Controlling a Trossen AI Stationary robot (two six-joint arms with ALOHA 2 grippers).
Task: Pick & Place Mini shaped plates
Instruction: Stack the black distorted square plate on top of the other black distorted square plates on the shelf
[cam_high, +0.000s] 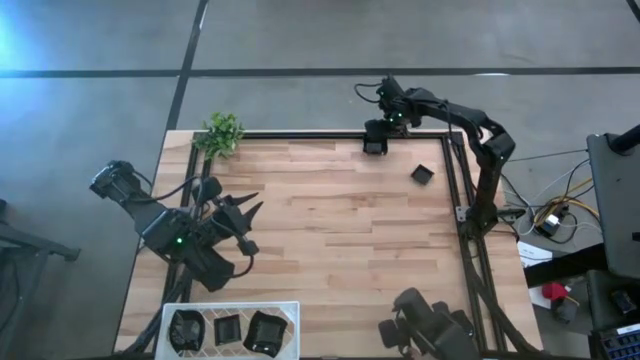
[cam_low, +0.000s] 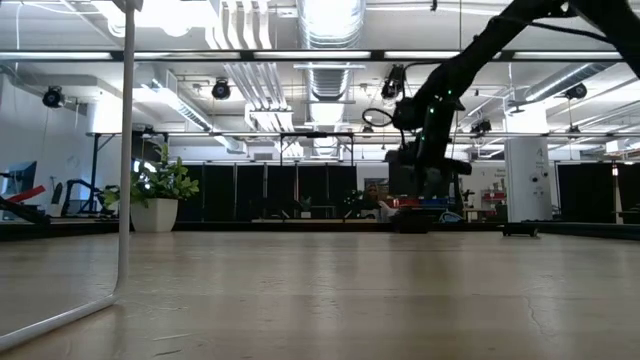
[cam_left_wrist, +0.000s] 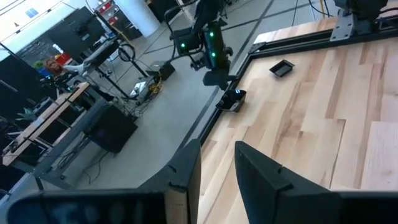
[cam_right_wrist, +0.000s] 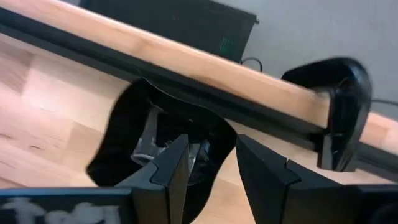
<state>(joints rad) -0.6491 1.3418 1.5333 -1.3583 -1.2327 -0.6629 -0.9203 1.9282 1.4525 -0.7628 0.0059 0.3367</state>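
A glossy black mini plate (cam_high: 374, 147) lies flat on the wood by the table's far edge rail; it also shows in the right wrist view as the plate (cam_right_wrist: 134, 140) and in the left wrist view as the plate (cam_left_wrist: 231, 101). My right gripper (cam_right_wrist: 208, 146) hangs just above it, open, fingers pointing down, clear of the plate (cam_high: 375, 133). A second small square plate (cam_high: 422, 174) rests flat to its right, nearer the right rail. Three more plates (cam_high: 228, 329) lie in a white tray (cam_high: 232, 305) at the near left. My left gripper (cam_high: 250, 213) waits open over the table's left half.
A small green plant (cam_high: 222, 133) stands at the far left corner. A black rail (cam_right_wrist: 261, 115) runs along the far edge, with a black clamp (cam_right_wrist: 339, 112) on it beside the right gripper. The wooden middle of the table (cam_high: 340, 240) holds nothing.
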